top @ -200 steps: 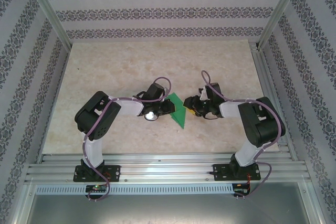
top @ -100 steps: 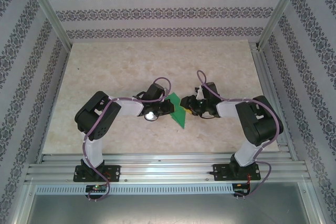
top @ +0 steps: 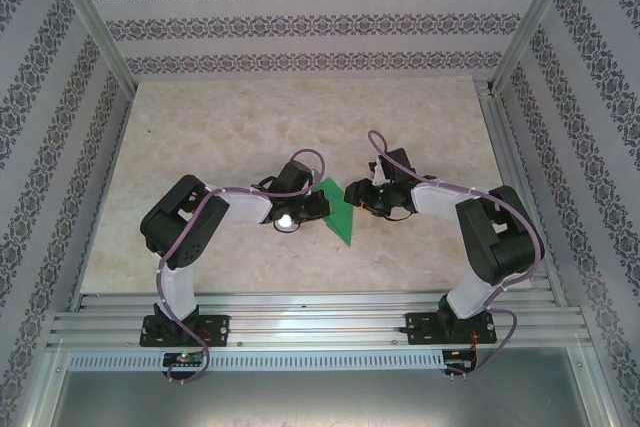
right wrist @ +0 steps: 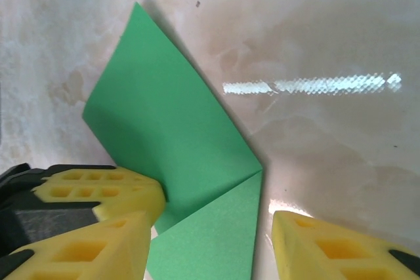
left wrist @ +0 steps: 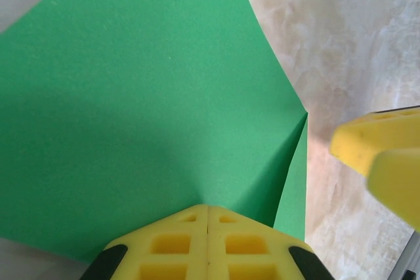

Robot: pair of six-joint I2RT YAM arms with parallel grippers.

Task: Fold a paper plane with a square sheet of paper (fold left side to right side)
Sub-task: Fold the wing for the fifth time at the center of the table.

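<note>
The green square sheet of paper (top: 340, 217) lies mid-table, folded into a pointed shape with a diagonal crease (right wrist: 210, 195). My left gripper (top: 312, 205) is shut on the sheet's left edge; its yellow pads (left wrist: 208, 227) are pressed together, and the paper (left wrist: 144, 109) rises from them in a lifted flap. My right gripper (top: 358, 194) is open at the sheet's right side. Its two yellow fingers (right wrist: 341, 247) straddle the lower flap (right wrist: 210, 247) without pinching it. The left gripper's pads (right wrist: 98, 191) show beside the right gripper's left finger.
The marble-patterned tabletop (top: 250, 127) spreads around the paper. Patterned walls (top: 300, 17) enclose the back and sides. An aluminium rail frame (top: 320, 312) runs along the near edge, where both arm bases are bolted.
My right gripper has stayed in about the same place, and its jaws have widened. My left gripper has closed fully on the sheet's edge.
</note>
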